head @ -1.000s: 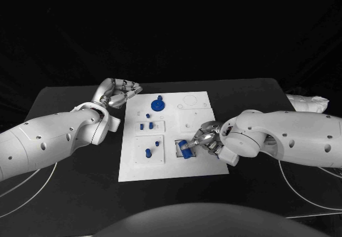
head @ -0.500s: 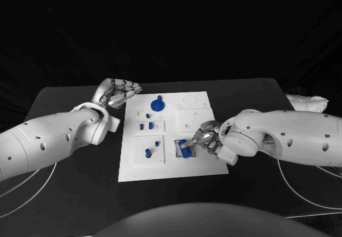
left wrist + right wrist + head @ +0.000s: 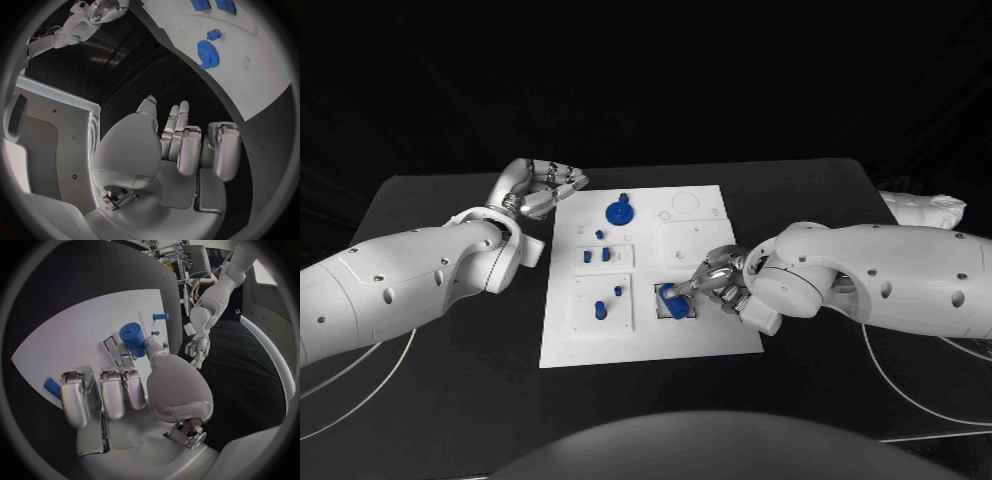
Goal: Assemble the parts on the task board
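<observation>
The white task board (image 3: 711, 335) lies in the middle of the black table. My right hand (image 3: 717, 279) pinches a blue cylinder (image 3: 675, 303) over the dark recess at the board's near right. In the right wrist view the thumb presses against that cylinder (image 3: 132, 338) while the other fingers (image 3: 103, 392) are curled in. My left hand (image 3: 538, 187) hovers off the board's far left corner, holding nothing, its fingers (image 3: 187, 145) partly curled. A blue gear (image 3: 619, 211) stands at the far left of the board. Small blue pieces (image 3: 596, 256) and two blue pegs (image 3: 602, 308) sit in the left-hand panels.
A white object (image 3: 923, 210) lies at the table's right edge. Thin cables (image 3: 358, 380) trail over the table beside both arms. A round outline (image 3: 685, 208) marks the board's far right. The gear (image 3: 207, 51) lies beyond my left hand's fingertips.
My right hand has shifted slightly with the blue cylinder, tipping it a little over the recess. The left arm has not moved.
</observation>
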Tool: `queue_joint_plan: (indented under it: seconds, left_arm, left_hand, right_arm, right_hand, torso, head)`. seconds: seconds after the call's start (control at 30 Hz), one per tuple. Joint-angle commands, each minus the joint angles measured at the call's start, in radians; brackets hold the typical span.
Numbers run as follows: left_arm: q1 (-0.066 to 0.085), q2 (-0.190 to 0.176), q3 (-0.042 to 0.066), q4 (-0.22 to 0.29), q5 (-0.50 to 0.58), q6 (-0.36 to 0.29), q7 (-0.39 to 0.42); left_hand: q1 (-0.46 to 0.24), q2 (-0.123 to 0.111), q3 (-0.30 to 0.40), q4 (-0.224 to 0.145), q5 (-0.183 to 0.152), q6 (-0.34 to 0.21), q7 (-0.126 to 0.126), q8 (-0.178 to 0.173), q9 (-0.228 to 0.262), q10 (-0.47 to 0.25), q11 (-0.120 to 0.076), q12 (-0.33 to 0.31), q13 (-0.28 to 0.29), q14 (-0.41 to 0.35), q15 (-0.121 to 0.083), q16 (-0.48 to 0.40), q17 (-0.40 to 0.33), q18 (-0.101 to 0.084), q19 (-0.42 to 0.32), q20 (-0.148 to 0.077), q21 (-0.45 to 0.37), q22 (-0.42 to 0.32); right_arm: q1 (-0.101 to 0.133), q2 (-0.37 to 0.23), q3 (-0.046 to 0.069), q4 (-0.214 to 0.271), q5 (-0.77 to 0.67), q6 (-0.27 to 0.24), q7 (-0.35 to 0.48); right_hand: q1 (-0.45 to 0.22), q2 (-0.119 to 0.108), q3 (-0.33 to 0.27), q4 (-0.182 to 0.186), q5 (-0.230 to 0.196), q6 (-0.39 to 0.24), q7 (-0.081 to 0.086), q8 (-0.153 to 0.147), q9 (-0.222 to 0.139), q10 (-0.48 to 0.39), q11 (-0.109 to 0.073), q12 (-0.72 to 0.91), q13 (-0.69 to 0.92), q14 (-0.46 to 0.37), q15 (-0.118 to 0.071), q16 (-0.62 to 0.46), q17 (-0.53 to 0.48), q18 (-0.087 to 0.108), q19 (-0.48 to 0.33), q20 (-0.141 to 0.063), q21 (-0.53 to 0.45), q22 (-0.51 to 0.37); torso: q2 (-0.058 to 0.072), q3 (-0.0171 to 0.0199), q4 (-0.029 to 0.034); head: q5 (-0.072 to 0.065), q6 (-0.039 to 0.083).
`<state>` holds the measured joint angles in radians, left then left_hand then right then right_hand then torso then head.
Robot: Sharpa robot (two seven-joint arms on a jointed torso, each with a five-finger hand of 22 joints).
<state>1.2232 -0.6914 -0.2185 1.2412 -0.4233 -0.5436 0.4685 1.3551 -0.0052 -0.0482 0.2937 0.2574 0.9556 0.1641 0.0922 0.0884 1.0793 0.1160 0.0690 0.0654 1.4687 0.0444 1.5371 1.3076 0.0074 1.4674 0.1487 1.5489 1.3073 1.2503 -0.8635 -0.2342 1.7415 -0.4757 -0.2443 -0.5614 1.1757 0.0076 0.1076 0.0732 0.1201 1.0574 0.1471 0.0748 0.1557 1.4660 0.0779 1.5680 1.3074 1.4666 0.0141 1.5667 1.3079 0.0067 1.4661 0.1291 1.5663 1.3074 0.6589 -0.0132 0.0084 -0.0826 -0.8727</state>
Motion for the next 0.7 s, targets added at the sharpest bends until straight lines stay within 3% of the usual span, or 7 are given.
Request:
queue_joint_plan:
  seconds: [0.03,0.7]
  left_arm:
    - [0.000,0.002,0.001,0.002,-0.004,0.014,0.004]
    - [0.000,0.003,0.001,0.001,-0.004,0.018,0.005]
  left_hand:
    - [-0.003,0.009,-0.006,-0.002,0.004,0.005,-0.001,-0.004,-0.001,-0.002,-0.007,-0.002,-0.001,0.083,-0.005,-0.001,0.209,0.000,0.081,-0.004,-0.006,0.253]
    - [0.001,0.014,-0.012,-0.002,0.005,0.006,-0.001,-0.006,-0.001,-0.001,-0.007,-0.002,-0.001,0.082,-0.005,-0.002,0.207,0.001,0.079,-0.005,-0.008,0.253]
  right_arm:
    - [-0.002,0.003,0.000,0.002,-0.008,0.007,-0.001]
    - [-0.002,-0.003,0.000,0.012,-0.036,0.003,-0.009]
  right_hand:
    - [-0.013,-0.005,-0.012,0.002,-0.010,-0.006,0.006,-0.007,-0.002,0.105,0.009,0.003,0.263,0.104,0.002,0.004,0.263,-0.007,0.105,-0.004,0.004,0.263]
    - [-0.068,-0.011,-0.061,0.038,-0.038,-0.036,0.019,-0.009,-0.015,0.105,0.021,0.003,0.263,0.104,0.010,0.004,0.263,-0.007,0.105,0.005,0.004,0.263]
  torso:
    - [0.000,0.0001,0.0002]
    - [0.000,0.0003,-0.0003]
  head:
    - [0.001,0.000]
    - [0.001,0.000]
